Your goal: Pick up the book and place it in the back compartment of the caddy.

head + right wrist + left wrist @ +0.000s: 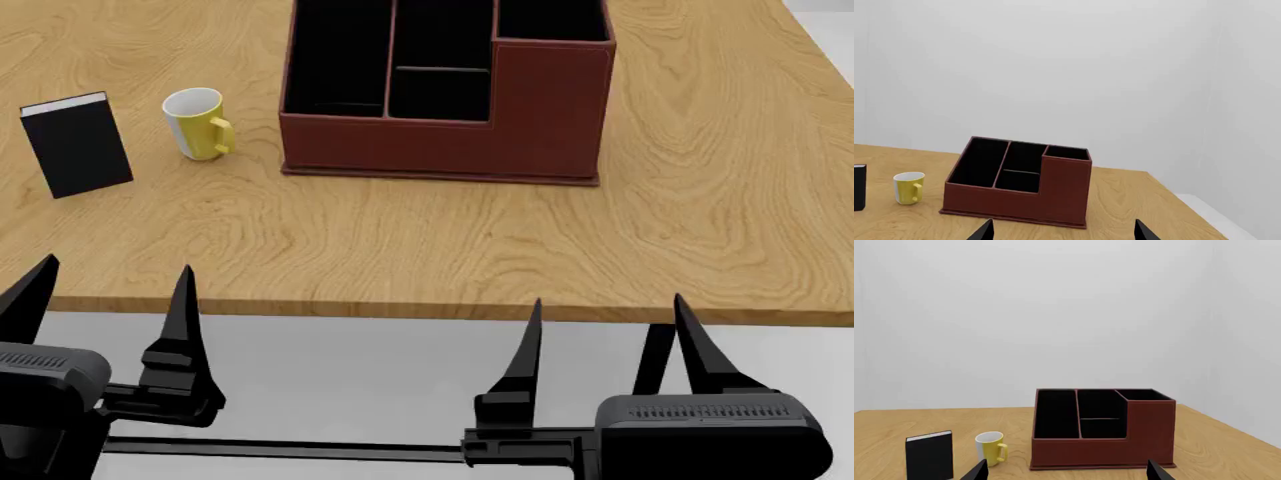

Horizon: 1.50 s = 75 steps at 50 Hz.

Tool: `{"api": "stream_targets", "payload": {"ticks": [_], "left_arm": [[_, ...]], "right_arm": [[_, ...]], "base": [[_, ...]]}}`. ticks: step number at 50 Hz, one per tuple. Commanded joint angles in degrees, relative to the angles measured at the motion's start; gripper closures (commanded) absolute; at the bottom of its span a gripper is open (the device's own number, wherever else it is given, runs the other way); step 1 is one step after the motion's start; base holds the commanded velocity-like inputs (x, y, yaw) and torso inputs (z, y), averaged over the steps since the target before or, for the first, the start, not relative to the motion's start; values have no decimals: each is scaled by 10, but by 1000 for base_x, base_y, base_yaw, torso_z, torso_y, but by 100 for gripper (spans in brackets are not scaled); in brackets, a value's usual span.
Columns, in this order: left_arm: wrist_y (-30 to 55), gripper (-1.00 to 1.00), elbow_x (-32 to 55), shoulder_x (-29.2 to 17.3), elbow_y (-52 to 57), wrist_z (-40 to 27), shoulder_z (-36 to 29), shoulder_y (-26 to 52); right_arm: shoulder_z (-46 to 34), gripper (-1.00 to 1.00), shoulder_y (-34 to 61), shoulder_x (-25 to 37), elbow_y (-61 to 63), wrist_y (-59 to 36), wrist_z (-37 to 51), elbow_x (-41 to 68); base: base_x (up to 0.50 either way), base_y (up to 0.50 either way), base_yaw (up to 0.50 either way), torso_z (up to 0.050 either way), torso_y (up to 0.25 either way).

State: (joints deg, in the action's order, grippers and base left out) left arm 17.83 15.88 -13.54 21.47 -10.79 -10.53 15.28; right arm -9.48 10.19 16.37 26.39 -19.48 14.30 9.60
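The black book point(76, 145) with a white page edge stands upright at the table's left, also seen in the left wrist view point(929, 456). The reddish-brown caddy point(447, 140) sits at the table's middle, black inside. Its middle column is split by a low crossbar, and the small front compartment point(441, 95) lies on the near side of that bar. My left gripper point(114, 290) and right gripper point(607, 320) hover open and empty before the table's front edge, well short of the book and caddy.
A yellow mug point(198, 124) with a white inside stands between the book and the caddy. The wooden table point(534, 250) reaches right to an edge near a white wall. The caddy's right section point(554, 20) has a taller front wall.
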Motion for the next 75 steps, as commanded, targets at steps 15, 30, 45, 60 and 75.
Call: {"api": "stream_targets", "payload": {"ticks": [15,30,45,60,75], "left_arm": [[-4,-100,6,-5,-1,-6,-2,0],[-4,-100,10,-7,-1,-10,-5,1],[-1,-100,13,-10,1,-15,-8,4],[-6,-100,13,-14,-2,-18,-10,6],[-21,-100,16,-17,-6,-17,-11,3]], "right_arm": [[-6,-100,1,5,1,-2,5,3],[-6,-100,-1,8,6,-2,9,6],[-6,-100,-1,10,4,0,12,10],[-8,-100,-1,12,5,3,15,13],[-8,-100,-3,15,7,4,19,16]], "base": [[455,0,0,0,0],[455,0,0,0,1],[457,0,0,0,1],[458,0,0,0,1],[458,0,0,0,1]]}}
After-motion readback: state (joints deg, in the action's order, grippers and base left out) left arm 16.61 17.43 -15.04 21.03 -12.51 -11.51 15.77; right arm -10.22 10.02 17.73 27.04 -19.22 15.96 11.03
